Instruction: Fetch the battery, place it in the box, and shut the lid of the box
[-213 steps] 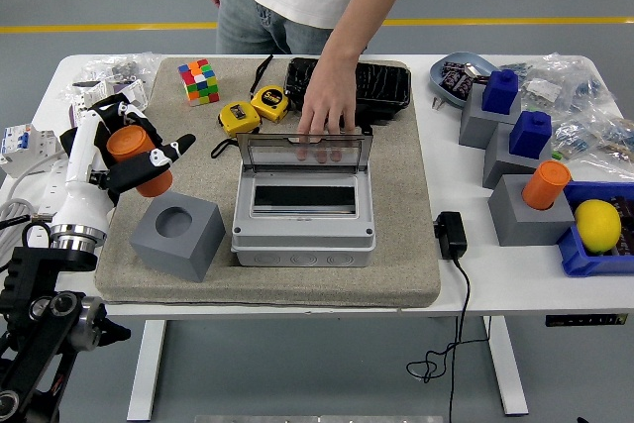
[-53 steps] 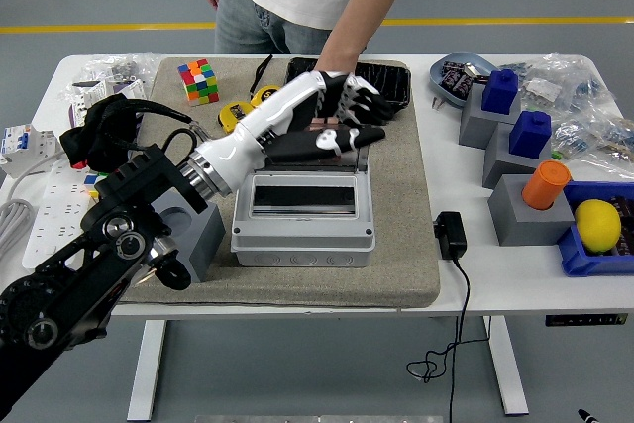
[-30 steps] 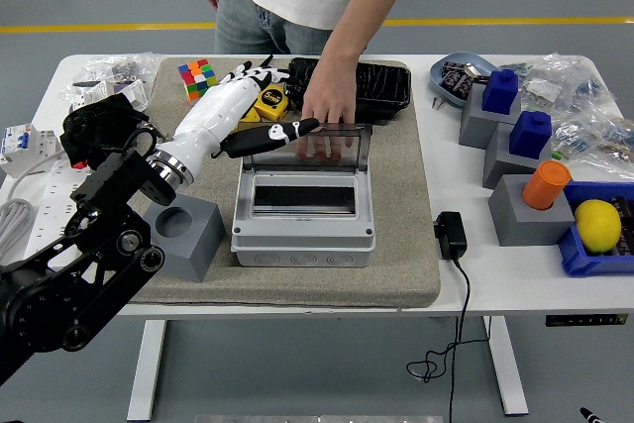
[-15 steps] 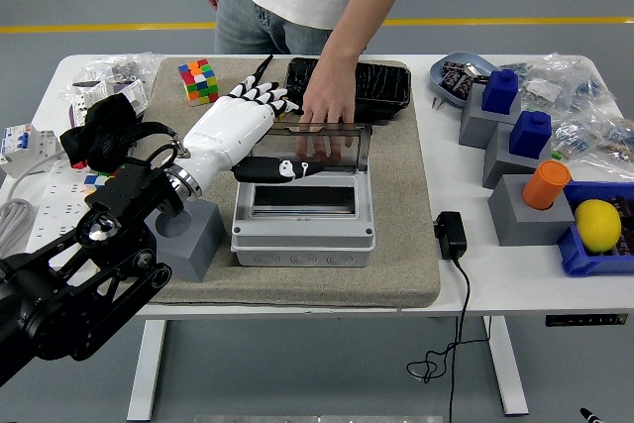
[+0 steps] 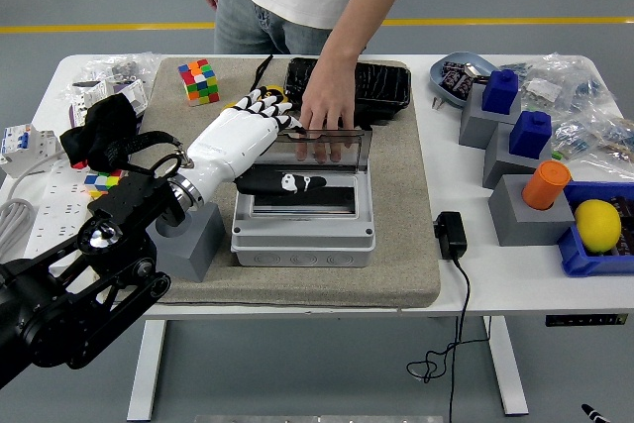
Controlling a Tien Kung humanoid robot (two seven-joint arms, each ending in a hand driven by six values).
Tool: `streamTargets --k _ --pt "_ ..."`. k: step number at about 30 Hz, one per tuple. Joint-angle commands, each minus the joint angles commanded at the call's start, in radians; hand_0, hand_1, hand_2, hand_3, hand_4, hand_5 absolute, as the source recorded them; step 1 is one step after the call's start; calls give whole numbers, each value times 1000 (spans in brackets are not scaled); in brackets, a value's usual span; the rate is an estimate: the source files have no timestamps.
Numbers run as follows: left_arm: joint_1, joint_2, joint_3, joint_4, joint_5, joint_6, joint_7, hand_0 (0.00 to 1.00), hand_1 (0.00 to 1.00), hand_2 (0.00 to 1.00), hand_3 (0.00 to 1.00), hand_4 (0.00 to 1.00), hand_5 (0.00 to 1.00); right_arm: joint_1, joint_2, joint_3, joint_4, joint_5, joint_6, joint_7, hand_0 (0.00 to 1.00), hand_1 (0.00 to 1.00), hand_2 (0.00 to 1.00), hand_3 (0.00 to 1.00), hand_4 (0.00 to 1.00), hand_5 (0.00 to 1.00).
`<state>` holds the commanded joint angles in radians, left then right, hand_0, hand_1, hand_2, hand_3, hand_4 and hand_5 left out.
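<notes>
The grey box (image 5: 303, 235) sits on the beige mat, its dark opening facing up. Its clear lid (image 5: 342, 146) stands raised at the far edge, and a person's hand (image 5: 325, 111) rests on it. My left hand (image 5: 272, 141), white with black fingers, hovers over the box's left part. Its fingers are spread toward the lid, its thumb lies across the opening, and it holds nothing. An orange cylinder (image 5: 547, 183) stands in a grey block at the right. The thumb hides part of the box's inside.
A grey block with a round hole (image 5: 183, 237) sits left of the box under my forearm. A Rubik's cube (image 5: 199, 81), a yellow tape measure and a black tray (image 5: 381, 81) lie behind. Blue-topped blocks (image 5: 500, 96), a lemon (image 5: 597, 225) and a black adapter (image 5: 451, 235) are at the right.
My left hand has drawn back from the lid toward the near left and come lower, so the thumb now lies over the box opening. The person's hand stays on the raised lid.
</notes>
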<state>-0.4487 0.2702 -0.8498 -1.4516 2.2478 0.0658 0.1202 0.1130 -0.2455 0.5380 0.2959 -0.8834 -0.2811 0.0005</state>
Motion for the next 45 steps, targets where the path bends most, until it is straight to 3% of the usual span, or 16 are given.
streamTargets --k 16,33,40,42,43,45 --pt "12 28 82 -56 -18 7 1 998 998 882 713 998 998 0 -1 4 -1 -1 0 -1 806 779 757 781 998 998" --pt "44 58 169 -71 -32 1 5 998 998 875 711 998 998 1 -2 5 -2 -2 1 -1 806 778 757 780 998 998" --pt "57 41 79 -114 -29 40 -14 998 998 864 712 998 998 -1 -2 3 -3 -3 2 -1 806 778 756 780 998 998" --pt "76 29 23 -139 -93 54 -37 998 998 864 712 998 998 -3 0 4 -3 -3 3 -1 806 778 756 780 998 998" --pt "84 23 -3 -148 -132 54 -46 998 954 812 716 998 998 -3 0 4 -3 -4 3 -1 806 778 756 780 998 998" --pt "112 3 -73 -175 -216 28 -68 998 954 812 716 998 998 -4 2 4 -4 -4 3 -2 806 778 756 780 998 998"
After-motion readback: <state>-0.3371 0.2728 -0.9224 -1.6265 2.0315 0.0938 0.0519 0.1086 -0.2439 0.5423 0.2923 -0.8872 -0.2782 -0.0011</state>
